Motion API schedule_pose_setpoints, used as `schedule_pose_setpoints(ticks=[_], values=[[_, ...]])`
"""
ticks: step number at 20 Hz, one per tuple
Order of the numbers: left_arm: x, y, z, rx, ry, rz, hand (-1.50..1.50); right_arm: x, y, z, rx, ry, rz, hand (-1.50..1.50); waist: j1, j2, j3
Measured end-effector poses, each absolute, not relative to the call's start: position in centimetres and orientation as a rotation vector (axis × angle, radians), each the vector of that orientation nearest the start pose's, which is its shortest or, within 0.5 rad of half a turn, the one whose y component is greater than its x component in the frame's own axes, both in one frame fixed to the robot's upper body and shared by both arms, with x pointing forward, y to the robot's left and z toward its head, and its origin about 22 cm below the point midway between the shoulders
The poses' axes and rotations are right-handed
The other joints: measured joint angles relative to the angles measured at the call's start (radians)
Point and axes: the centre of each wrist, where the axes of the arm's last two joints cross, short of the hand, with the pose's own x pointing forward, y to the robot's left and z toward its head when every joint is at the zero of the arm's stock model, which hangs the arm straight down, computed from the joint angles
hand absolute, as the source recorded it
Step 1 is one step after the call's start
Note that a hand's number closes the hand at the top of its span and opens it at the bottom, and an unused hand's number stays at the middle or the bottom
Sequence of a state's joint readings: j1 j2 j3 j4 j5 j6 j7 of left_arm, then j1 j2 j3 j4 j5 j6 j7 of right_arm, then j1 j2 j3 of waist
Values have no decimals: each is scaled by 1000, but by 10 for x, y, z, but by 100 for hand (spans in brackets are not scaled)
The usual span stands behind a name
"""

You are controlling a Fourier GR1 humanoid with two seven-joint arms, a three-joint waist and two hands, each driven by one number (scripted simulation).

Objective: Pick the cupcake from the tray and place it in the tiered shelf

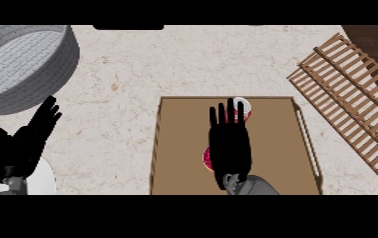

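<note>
A brown tray (184, 147) lies on the counter at the lower middle. My right hand (229, 149) hovers flat over it, fingers straight and pointing away from me. The cupcake (243, 109) is mostly hidden beneath that hand: a red edge peeks out at the palm's left side. A separate white and red thing shows at the fingertips. The wooden slatted tiered shelf (341, 87) stands at the right edge of the view. My left hand (31, 142) rests open at the lower left, fingers up.
A grey woven basket (33, 62) fills the upper left corner. A white plate edge (46, 182) shows under my left forearm. A dark object (128, 27) sits at the counter's far edge.
</note>
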State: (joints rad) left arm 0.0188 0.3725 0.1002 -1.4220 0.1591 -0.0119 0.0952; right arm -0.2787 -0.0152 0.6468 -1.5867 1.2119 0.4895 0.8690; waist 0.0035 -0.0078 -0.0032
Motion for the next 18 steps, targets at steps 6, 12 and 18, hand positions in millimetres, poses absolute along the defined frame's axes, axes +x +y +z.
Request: schedule_pose_setpoints(ticks=[6,12,18], values=[[231,349,4,252,-1335,-44,0,241,-60,52,-1037,-928,1355,150,2,-10,-4],[231,348,-1,253,-1332,-48,0,242,-63,43,-1072,-970,1379,150,3,-15,-6],[231,349,6,256,-1330,-41,0,235,-65,47,-1125,-1022,1401,150,1,-9,-3]])
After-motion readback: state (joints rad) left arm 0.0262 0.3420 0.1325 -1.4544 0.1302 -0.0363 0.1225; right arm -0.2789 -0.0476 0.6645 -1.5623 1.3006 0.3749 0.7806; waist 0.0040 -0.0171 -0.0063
